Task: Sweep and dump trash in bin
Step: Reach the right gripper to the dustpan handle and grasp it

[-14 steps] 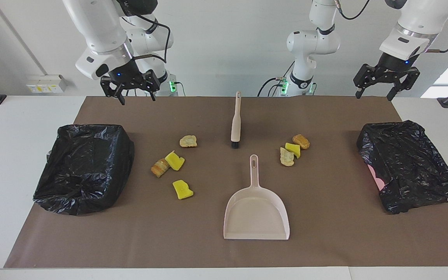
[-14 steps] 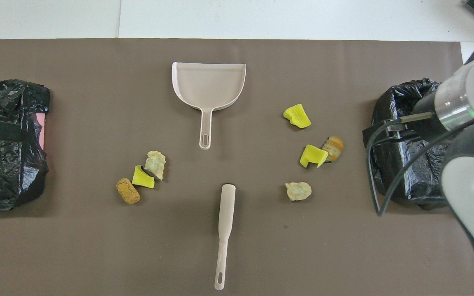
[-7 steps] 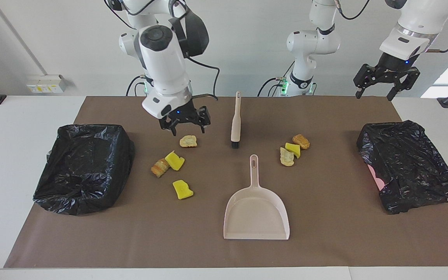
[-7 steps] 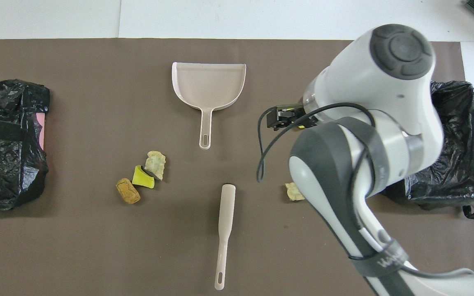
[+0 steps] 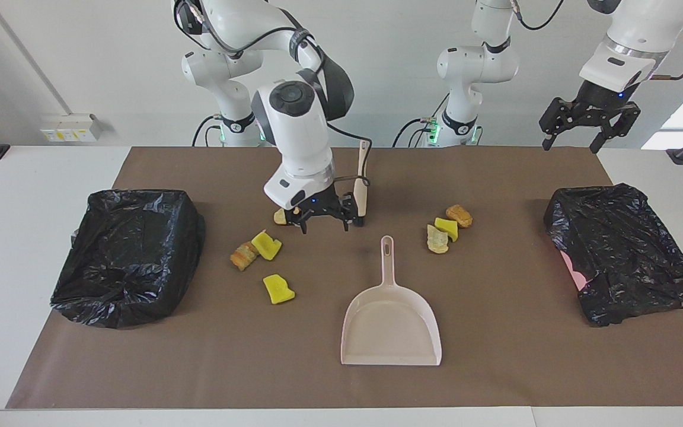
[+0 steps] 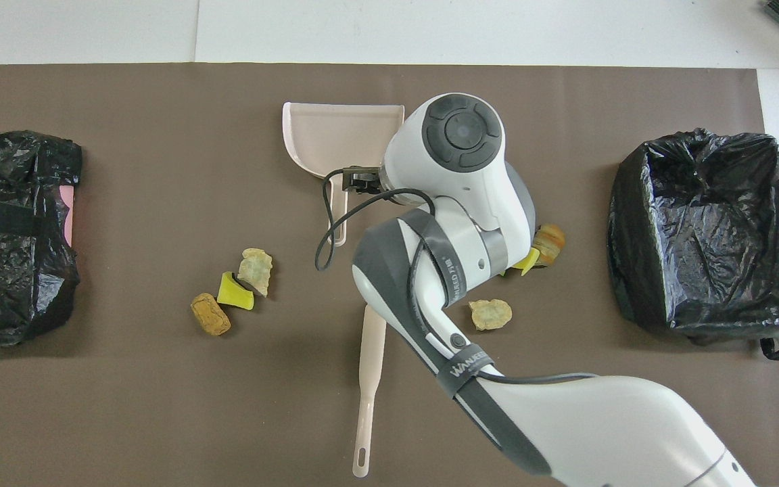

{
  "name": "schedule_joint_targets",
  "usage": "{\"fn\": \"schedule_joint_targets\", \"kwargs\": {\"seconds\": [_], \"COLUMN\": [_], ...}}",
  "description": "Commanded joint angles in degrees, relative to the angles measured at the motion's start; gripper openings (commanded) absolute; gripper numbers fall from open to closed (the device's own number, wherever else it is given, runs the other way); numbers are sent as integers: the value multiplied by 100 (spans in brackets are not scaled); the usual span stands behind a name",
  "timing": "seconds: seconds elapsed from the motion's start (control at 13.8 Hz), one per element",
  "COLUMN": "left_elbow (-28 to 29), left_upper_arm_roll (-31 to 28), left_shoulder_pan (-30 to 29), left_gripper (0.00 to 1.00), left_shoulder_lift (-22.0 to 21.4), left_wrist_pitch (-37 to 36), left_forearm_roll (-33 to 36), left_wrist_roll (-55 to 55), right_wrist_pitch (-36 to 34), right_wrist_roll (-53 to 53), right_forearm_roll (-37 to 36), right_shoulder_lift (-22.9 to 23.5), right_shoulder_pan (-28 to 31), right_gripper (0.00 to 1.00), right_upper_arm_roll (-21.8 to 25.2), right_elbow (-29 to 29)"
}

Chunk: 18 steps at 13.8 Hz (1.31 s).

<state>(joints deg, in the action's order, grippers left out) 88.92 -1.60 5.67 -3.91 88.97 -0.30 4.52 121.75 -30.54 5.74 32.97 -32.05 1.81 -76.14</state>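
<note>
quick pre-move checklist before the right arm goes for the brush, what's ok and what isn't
1. Right end effector open: ok, fingers apart, holding nothing.
2. Right end effector at the brush: not ok, it is up above the dustpan's handle, not around the brush's.
3. Brush free to lift: ok, it lies flat on the mat with nothing on it.
4. Tan chunk under the right wrist out of the way: cannot tell, the arm partly hides it.
5. Dustpan ready: ok, flat on the mat with its pan bare.
6. Left end effector out of the way: ok, waiting open high above the table.
</note>
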Motion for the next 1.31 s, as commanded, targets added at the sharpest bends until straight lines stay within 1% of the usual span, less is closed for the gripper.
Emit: {"fn": "schedule_joint_targets", "kwargs": {"seconds": [0.0, 0.15, 0.29, 0.36, 0.44, 0.51, 0.58, 0.65, 0.73, 0.8, 0.87, 1.02, 1.16, 1.23], "left_elbow": [64, 73, 81, 82, 90, 90, 90, 90, 99, 99, 99, 116, 151, 204], "left_upper_arm_roll": [20, 20, 20, 20, 28, 28, 28, 28, 28, 28, 28, 28, 37, 55], "left_shoulder_pan": [-31, -31, -40, -31, -31, -5, 22, 22, 22, 13, 13, 22, 48, 57], "left_gripper": [100, 100, 100, 100, 100, 100, 100, 100, 100, 100, 100, 100, 100, 100], "left_shoulder_lift": [-119, -119, -127, -127, -127, -127, -127, -127, -127, -127, -136, -136, -145, -162], "left_wrist_pitch": [-222, -205, -187, -170, -161, -161, -161, -126, -126, -126, -134, -134, -126, -126], "left_forearm_roll": [-23, -23, -23, -23, -23, -23, -31, -32, -32, -32, -32, -32, -32, -40], "left_wrist_roll": [-65, -48, -21, -13, -13, -13, 14, 14, 22, 23, 23, 31, 31, -3], "right_wrist_pitch": [305, 489, 534, 534, 534, 534, 526, 499, 464, 455, 447, 411, 324, 176], "right_wrist_roll": [-329, -418, -558, -559, -559, -559, -559, -550, -550, -550, -550, -497, -462, -436], "right_forearm_roll": [42, -115, -449, -581, -591, -600, -652, -792, -863, -872, -864, -803, -758, -749], "right_shoulder_lift": [683, 868, 1036, 1045, 1054, 1054, 1054, 1045, 1036, 1019, 975, 809, 502, 344], "right_shoulder_pan": [-336, -590, -671, -662, -645, -636, -644, -653, -662, -653, -662, -557, -320, -284], "right_gripper": [100, 100, 100, 94, 89, 79, 61, 46, 34, 8, 0, 0, 0, 0], "right_upper_arm_roll": [56, 91, 91, 74, 82, 91, 100, 100, 100, 91, 91, 82, 30, 30], "right_elbow": [600, 601, 601, 601, 601, 592, 592, 592, 592, 574, 557, 539, 496, 443]}}
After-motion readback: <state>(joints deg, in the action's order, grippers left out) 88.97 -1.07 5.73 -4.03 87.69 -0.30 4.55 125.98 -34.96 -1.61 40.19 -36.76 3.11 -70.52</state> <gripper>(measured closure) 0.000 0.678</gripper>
